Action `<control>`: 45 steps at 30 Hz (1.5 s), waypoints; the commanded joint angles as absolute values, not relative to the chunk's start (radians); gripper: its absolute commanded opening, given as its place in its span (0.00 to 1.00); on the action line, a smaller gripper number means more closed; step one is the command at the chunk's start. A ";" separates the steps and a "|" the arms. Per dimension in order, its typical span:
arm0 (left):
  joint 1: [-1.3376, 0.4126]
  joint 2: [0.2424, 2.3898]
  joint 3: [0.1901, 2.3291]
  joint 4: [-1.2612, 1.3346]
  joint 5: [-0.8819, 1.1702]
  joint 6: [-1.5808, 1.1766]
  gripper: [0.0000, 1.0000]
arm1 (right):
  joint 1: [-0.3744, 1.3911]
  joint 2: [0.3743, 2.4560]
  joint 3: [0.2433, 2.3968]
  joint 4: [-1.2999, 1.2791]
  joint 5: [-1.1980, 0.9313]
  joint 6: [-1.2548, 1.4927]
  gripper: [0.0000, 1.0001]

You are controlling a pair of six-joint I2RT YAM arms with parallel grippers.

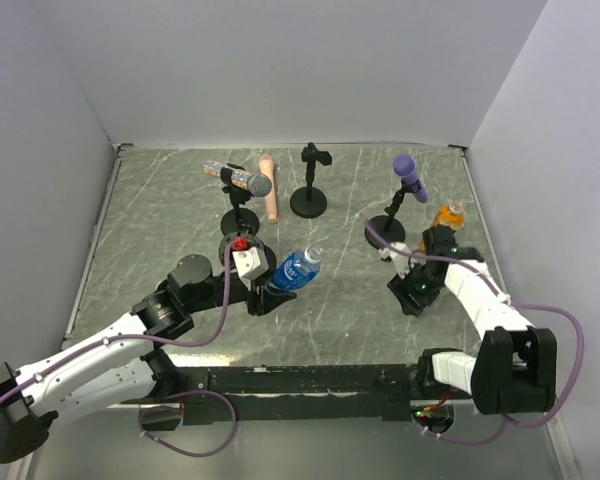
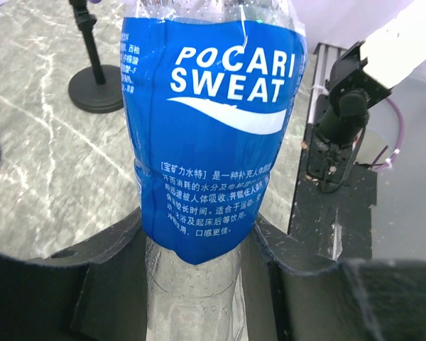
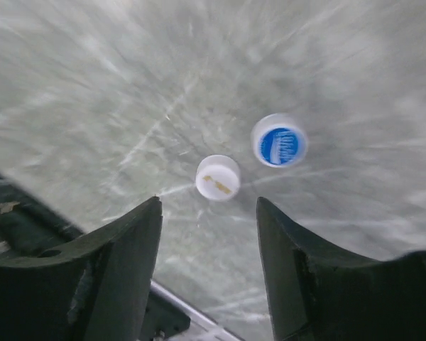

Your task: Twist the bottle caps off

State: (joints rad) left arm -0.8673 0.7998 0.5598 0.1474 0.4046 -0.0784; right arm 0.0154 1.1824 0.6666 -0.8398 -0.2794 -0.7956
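My left gripper [image 1: 270,292] is shut on the lower body of a blue-labelled Pocari Sweat bottle [image 1: 298,268], held tilted above the table with its neck up and to the right. It fills the left wrist view [image 2: 213,128] between the fingers [image 2: 92,284]. I cannot tell whether its cap is on. My right gripper [image 3: 207,202] is open and empty just above the table [image 3: 128,85]. Two loose caps lie beyond its tips: a white cap [image 3: 218,177] and a blue-topped cap [image 3: 279,141]. An orange bottle [image 1: 448,213] stands behind the right gripper [image 1: 410,292].
Microphone stands with round black bases stand at the back: one empty [image 1: 309,190], one with a purple-headed microphone [image 1: 407,175], one with a patterned microphone [image 1: 238,180]. A peach-coloured stick [image 1: 269,200] lies beside it. A black rail [image 1: 300,380] runs along the near edge.
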 commanded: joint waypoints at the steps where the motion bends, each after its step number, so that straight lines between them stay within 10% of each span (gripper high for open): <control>1: -0.887 0.865 0.575 0.261 0.456 -0.117 0.01 | -0.025 1.068 0.958 -1.107 -0.493 -0.901 0.68; 5: -0.914 0.959 0.609 0.287 0.459 -0.092 0.01 | -0.025 0.985 1.158 -1.322 -0.801 -1.147 0.99; 9: -0.922 1.049 0.652 0.314 0.469 -0.071 0.01 | 0.066 0.985 1.206 -1.480 -1.104 -1.396 0.99; 30: -0.985 1.189 0.722 0.413 0.485 -0.109 0.01 | 0.422 1.086 1.204 -0.991 -1.198 -0.720 0.99; 37: -0.991 1.216 0.742 0.446 0.425 -0.138 0.04 | 0.460 1.120 1.222 -1.015 -1.138 -0.704 0.49; 45: -0.991 1.102 0.683 0.456 0.298 -0.146 0.82 | 0.407 1.055 1.204 -1.043 -1.003 -0.680 0.31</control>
